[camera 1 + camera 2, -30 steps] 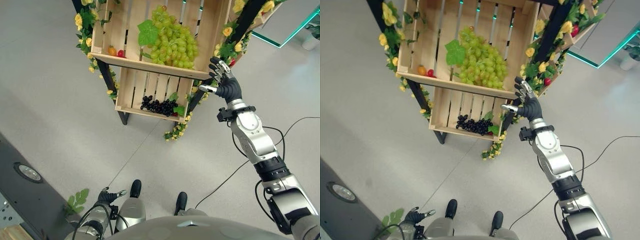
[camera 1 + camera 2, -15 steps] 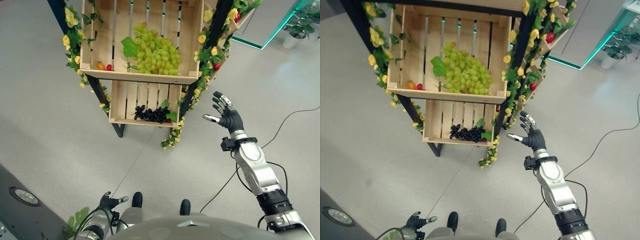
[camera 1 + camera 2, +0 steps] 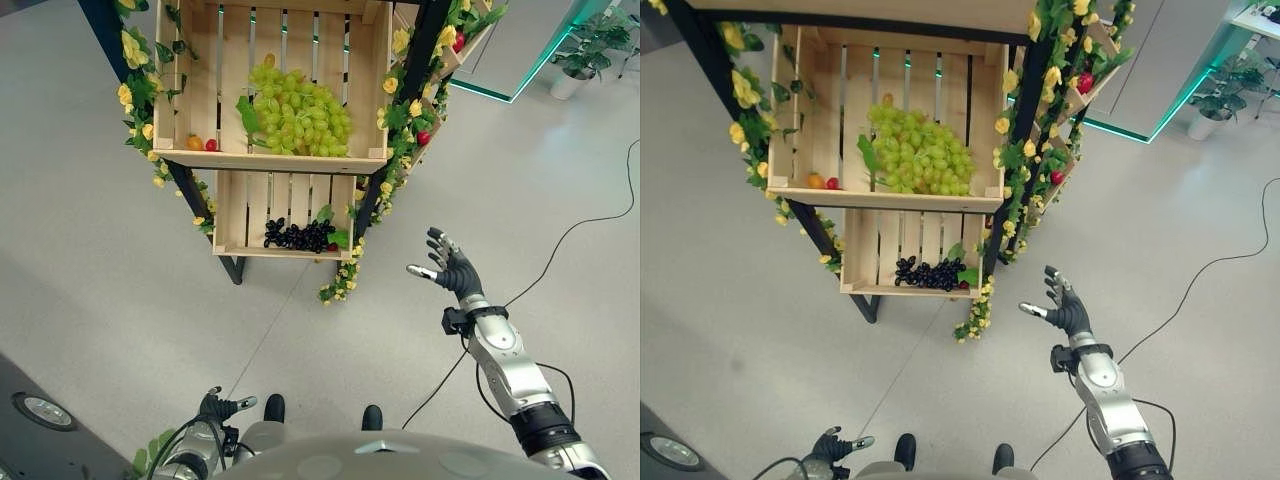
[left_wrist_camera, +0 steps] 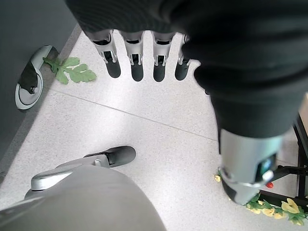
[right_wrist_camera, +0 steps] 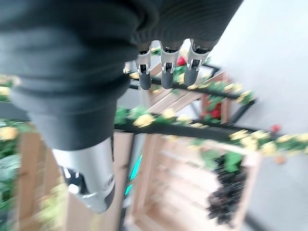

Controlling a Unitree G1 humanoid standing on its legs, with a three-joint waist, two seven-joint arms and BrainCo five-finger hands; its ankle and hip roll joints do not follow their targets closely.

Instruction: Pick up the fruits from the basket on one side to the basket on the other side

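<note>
A pale grey floor surrounds a flower-trimmed stand (image 3: 418, 60) in the upper middle of the left eye view. Its upper crate (image 3: 270, 158) holds green grapes (image 3: 292, 110); the lower crate (image 3: 280, 250) holds black grapes (image 3: 296, 236). Both bunches probably handle light, lumpy and loose, so cupping the whole cluster or taking its stem seems safest. The right hand (image 3: 452, 270), right of centre, is spread and empty, well apart from the crates. In the right eye view the left hand (image 3: 830, 446) sits at the bottom edge. The left wrist view shows its fingers (image 4: 136, 61) straight over the floor, holding nothing. The right wrist view shows straight fingers (image 5: 166, 71) and the black grapes at lower right.
</note>
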